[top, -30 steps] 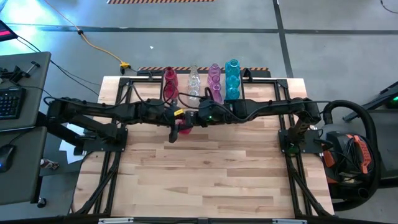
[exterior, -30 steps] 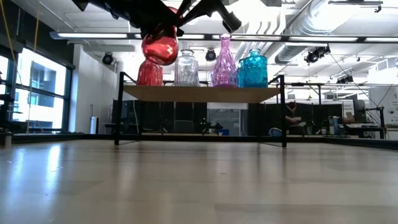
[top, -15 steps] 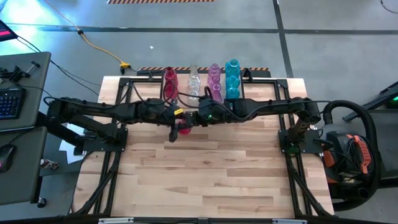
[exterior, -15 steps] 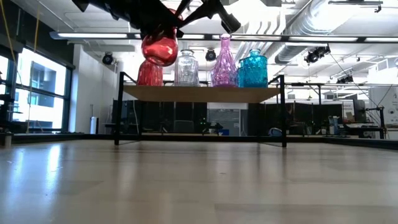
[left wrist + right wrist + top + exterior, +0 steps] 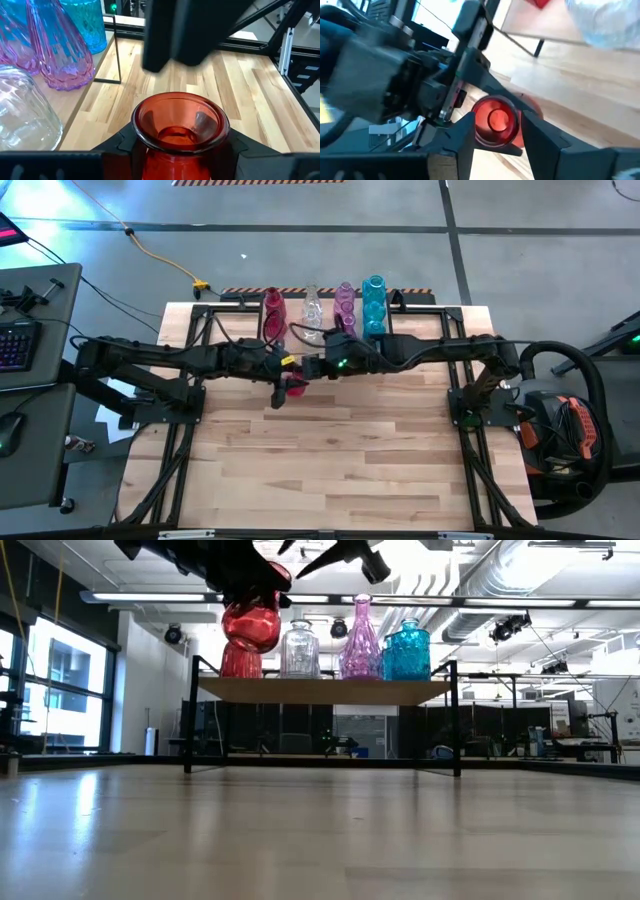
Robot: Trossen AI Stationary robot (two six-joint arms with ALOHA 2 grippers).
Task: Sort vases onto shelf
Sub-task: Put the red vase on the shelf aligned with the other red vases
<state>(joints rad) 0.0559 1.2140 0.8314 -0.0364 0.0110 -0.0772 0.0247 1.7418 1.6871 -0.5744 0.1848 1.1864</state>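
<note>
Vases were the work items, and one red vase (image 5: 176, 127) sat clamped at its neck between the left gripper (image 5: 176, 150) fingers, which pressed both sides of the rim in the left wrist view. The right gripper (image 5: 492, 131) had its fingers (image 5: 465, 135) spread apart, one on each side of the red vase mouth and not touching it.

In the low view the held red vase (image 5: 250, 625) hung in the air above the table (image 5: 320, 840), in front of the near left part of the shelf (image 5: 325, 690). The high view placed the vase (image 5: 295, 387) just in front of the shelf row, near the middle of the table (image 5: 330, 470) width, with the left gripper (image 5: 283, 385) and right gripper (image 5: 312, 367) close together.

On the shelf stood a second red vase (image 5: 232, 662), partly covered by the held one, then a clear vase (image 5: 299, 650), a pink vase (image 5: 361, 640) and a teal vase (image 5: 406, 652). The top edge of the low view cut off both arms, so only dark links showed there. In the left wrist view the clear vase (image 5: 25, 115) and the teal vase (image 5: 87, 25) were cropped, and a dark link of the right arm (image 5: 175, 30) blocked part of the table beyond.

Bare table surface lay open in front of the grippers.
</note>
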